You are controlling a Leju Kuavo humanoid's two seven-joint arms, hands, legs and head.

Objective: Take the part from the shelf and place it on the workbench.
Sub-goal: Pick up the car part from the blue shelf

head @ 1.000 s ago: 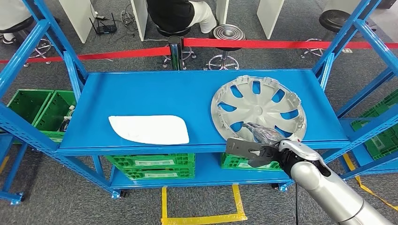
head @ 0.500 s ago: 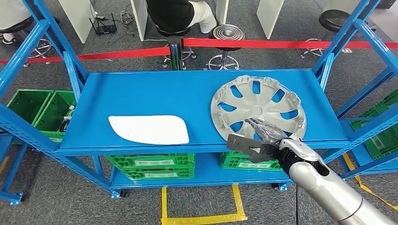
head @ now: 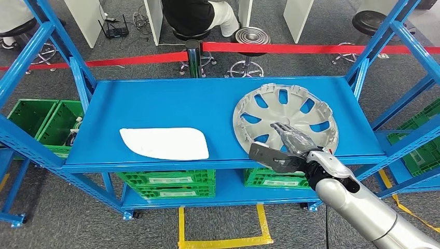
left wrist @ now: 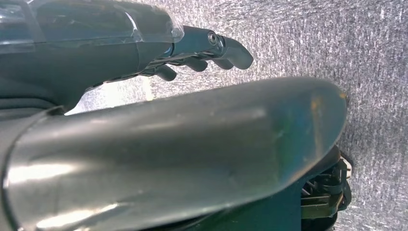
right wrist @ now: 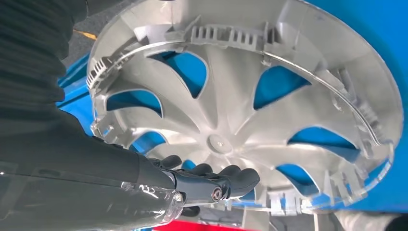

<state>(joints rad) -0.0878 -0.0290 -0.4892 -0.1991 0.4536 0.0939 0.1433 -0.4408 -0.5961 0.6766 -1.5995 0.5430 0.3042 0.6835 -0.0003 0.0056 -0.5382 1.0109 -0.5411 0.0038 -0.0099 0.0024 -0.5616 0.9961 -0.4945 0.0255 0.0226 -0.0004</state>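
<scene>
The silver hubcap (head: 285, 122) lies flat, inner side up, on the right part of the blue shelf (head: 171, 104), with the white panel (head: 165, 143) well apart at its 9 o'clock. The right hand (head: 283, 149) reaches in at the hubcap's 6 o'clock edge with fingers spread and thumb out wide, likely so it can grab the rim. It holds nothing yet, though I cannot tell if the fingertips (right wrist: 240, 179) touch. The left hand (left wrist: 202, 48) hangs over the floor, fingers open and nearly straight, holding nothing.
</scene>
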